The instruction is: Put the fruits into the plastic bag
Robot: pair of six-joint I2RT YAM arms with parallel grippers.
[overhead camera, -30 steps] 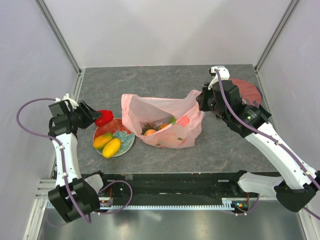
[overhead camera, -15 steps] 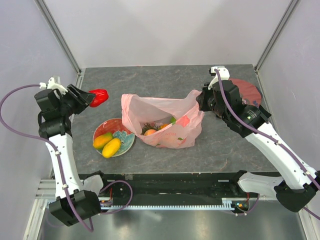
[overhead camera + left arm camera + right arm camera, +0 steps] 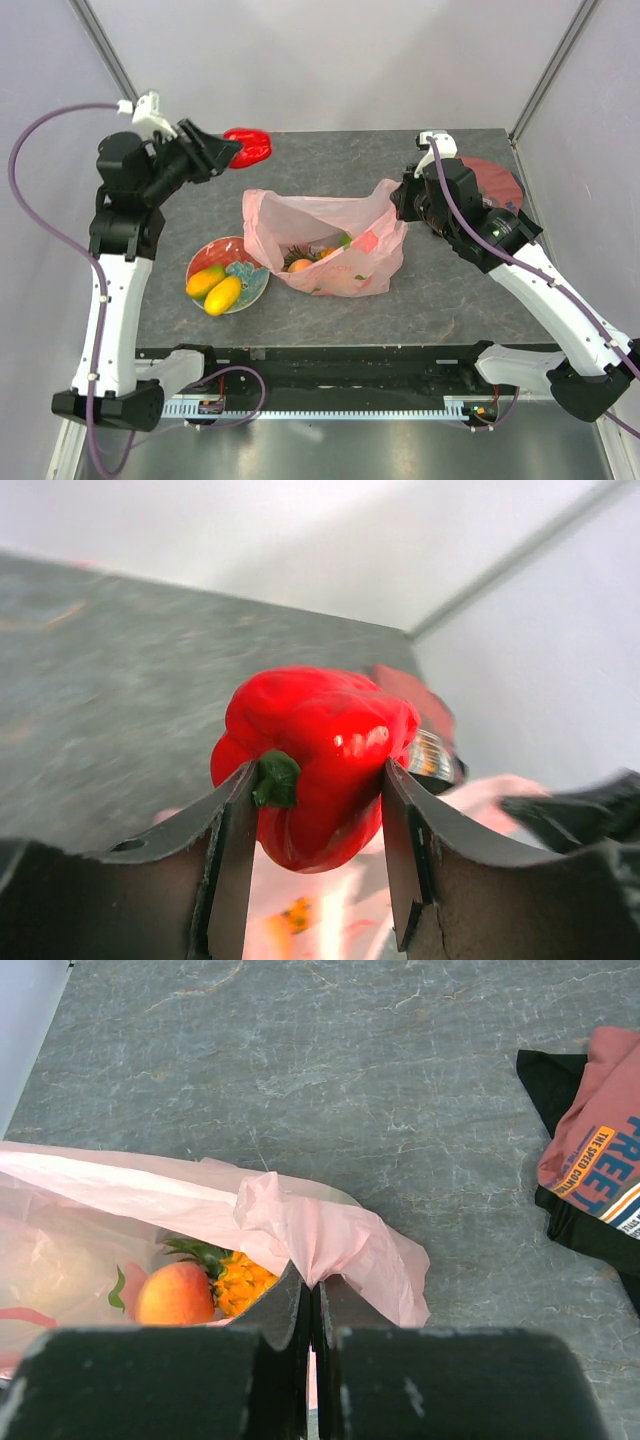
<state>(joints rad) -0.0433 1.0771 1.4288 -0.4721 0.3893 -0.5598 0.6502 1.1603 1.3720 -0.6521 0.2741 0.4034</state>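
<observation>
Two yellow fruits (image 3: pixel 222 295) lie on a patterned plate (image 3: pixel 253 283) at the lower left of the overhead view. The plate sits just beside the pink plastic bag (image 3: pixel 345 275), which slumps in the middle of the table (image 3: pixel 330 160). A folded red T-shirt (image 3: pixel 495 180) lies at the upper right, close behind the right arm and apart from the bag.

The left end effector (image 3: pixel 225 152) is clamped on a red pepper (image 3: pixel 247 146) and holds it in the air at the upper left of the frame. It hangs over the far edge of the table, up and to the left of the bag's mouth. From the left wrist, one finger (image 3: pixel 230 850) presses each flank of the pepper, its green stem faces the camera, and a blur of pink bag shows below.

The right end effector (image 3: pixel 400 200) has its jaws together on a pinched fold of the bag's rim at the right corner, holding that side up so the mouth gapes. Inside I can see a pineapple (image 3: pixel 240 1278), a peach (image 3: pixel 175 1293) and a green piece (image 3: pixel 345 240).

Bare grey table runs between the pepper and the bag, with another open strip along the far edge. The pale walls (image 3: pixel 60 120) close in on both sides, and the left arm stands near the left one.
</observation>
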